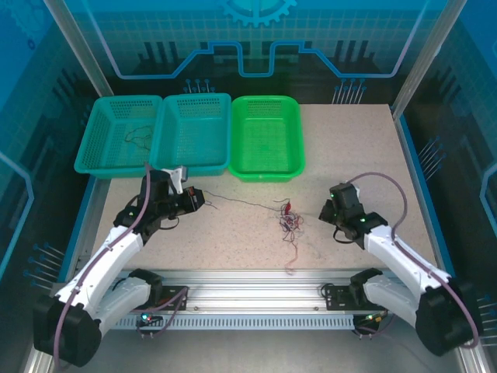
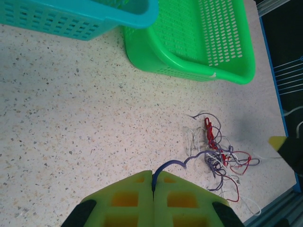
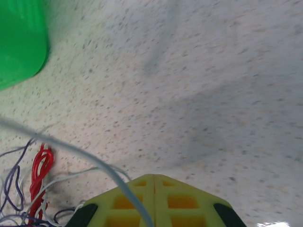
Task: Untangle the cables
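Left gripper (image 1: 198, 198): shut. In the left wrist view its yellow-green fingers (image 2: 128, 198) meet with no gap and pinch a dark cable (image 2: 176, 164) at the seam. That cable arcs off the tips and runs right into the tangle of cables (image 2: 218, 158). From above it shows as one thin dark line across the table from gripper to heap.

Right gripper (image 1: 330, 211): shut too, pads together. A pale cable (image 3: 75, 152) (blurred, close to the lens, lifted off the table) crosses the left pad and runs into the seam at the bottom of the picture, so it looks pinched there.

Surface: speckled beige table (image 1: 365, 148), an aluminium rail (image 1: 256, 284) along the near edge with both arm bases on it. Blue printed panels wall the cell at the back and sides. Three baskets stand side by side along the far left: left teal basket (image 1: 116, 136), middle teal basket (image 1: 194, 132), green basket (image 1: 266, 138).

Cables: the heap lies mid-table between the two grippers, nearer the right one, in front of the green basket. Hair-thin strands, looped and crossed: dark purple-black, cream-white, and a folded red cable (image 2: 208, 130). One loose wire (image 1: 138, 140) lies inside the left teal basket.
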